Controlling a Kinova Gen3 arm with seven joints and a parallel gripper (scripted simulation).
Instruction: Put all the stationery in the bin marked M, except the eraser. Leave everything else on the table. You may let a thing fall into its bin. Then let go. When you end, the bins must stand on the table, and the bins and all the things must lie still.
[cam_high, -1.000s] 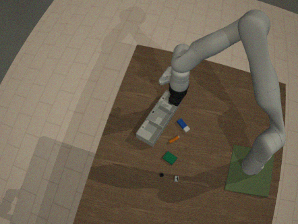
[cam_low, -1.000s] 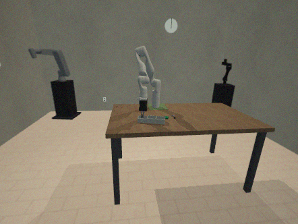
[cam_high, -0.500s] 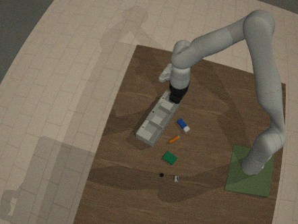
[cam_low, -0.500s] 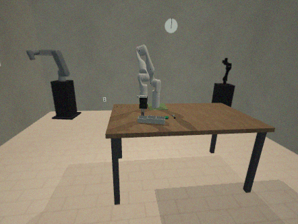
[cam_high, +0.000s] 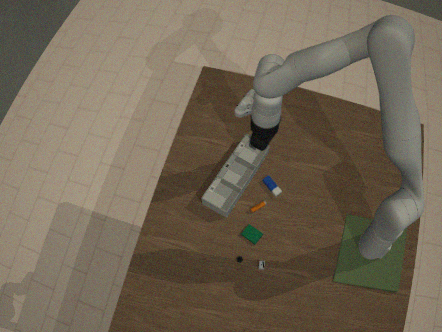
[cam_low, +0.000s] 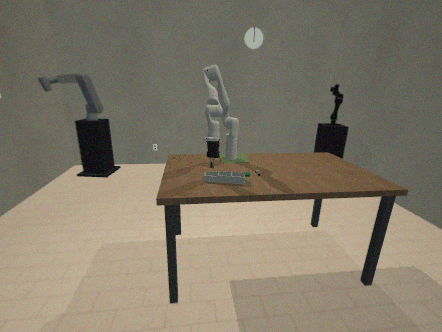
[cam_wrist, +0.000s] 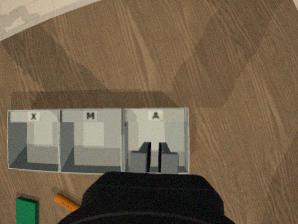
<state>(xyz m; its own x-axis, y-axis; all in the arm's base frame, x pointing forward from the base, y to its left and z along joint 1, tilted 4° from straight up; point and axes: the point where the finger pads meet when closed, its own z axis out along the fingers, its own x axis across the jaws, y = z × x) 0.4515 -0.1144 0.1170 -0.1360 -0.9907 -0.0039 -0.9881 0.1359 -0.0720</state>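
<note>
A grey row of three bins (cam_high: 218, 199) (cam_low: 225, 177) lies on the wooden table; in the wrist view they read X, M and A from left to right. Bin M (cam_wrist: 91, 137) (cam_high: 235, 176) is the middle one and looks empty. My gripper (cam_high: 260, 146) (cam_low: 212, 161) (cam_wrist: 154, 152) hangs just above bin A (cam_wrist: 174, 129) at the row's far end. Its fingers stand close together and I see nothing between them. An orange pen (cam_high: 258, 206) (cam_wrist: 65, 200), a green notepad (cam_high: 251, 233) (cam_wrist: 27, 213) and a blue and white eraser (cam_high: 272, 185) lie on the table beside the bins.
A small black round thing (cam_high: 239, 259) and a small white thing (cam_high: 261, 264) lie nearer the table's front edge. The arm's base stands on a green mat (cam_high: 370, 272) at the right. Other robot arms on pedestals stand far off in the room.
</note>
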